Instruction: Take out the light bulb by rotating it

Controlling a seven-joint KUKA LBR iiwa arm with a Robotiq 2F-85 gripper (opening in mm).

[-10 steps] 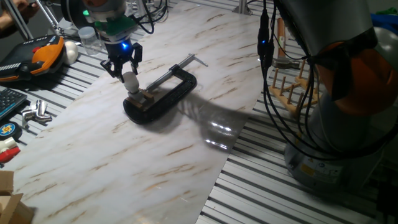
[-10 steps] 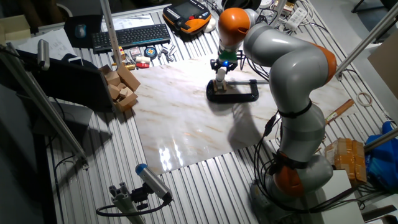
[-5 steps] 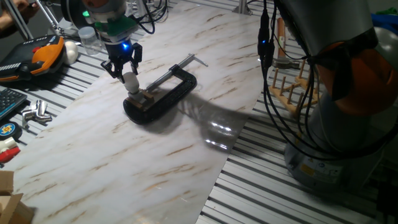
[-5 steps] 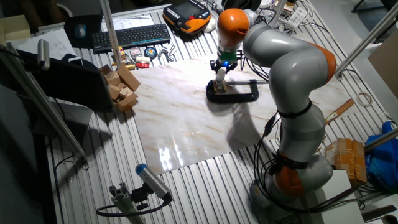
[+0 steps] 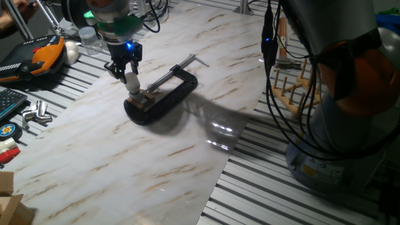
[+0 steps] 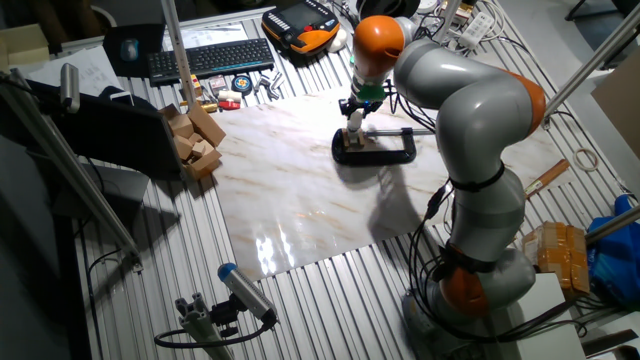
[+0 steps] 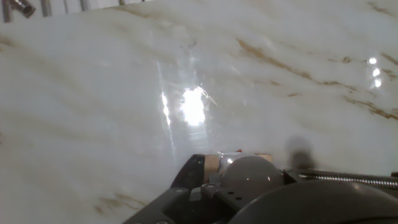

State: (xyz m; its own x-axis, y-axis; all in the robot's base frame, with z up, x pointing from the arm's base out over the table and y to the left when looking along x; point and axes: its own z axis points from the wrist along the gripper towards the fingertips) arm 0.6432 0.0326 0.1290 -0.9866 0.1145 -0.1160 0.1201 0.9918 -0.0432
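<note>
**Bulb gripped, wrist holding its height**

Nearest me, bare marble tabletop (image 5: 156, 162); at my 11 o'clock my pincer (image 5: 127, 70) is closed on the light bulb (image 5: 131, 80); it has stayed at the same height; the wooden socket block (image 5: 145, 99), held by the black C-clamp (image 5: 164, 95), sits directly below the bulb.

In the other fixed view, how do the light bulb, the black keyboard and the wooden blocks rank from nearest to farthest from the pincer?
1. The light bulb, directly under the pincer.
2. The black keyboard, at the table's far side.
3. The wooden blocks, beside the marble board's edge; too close to the keyboard to rank firmly.
</note>
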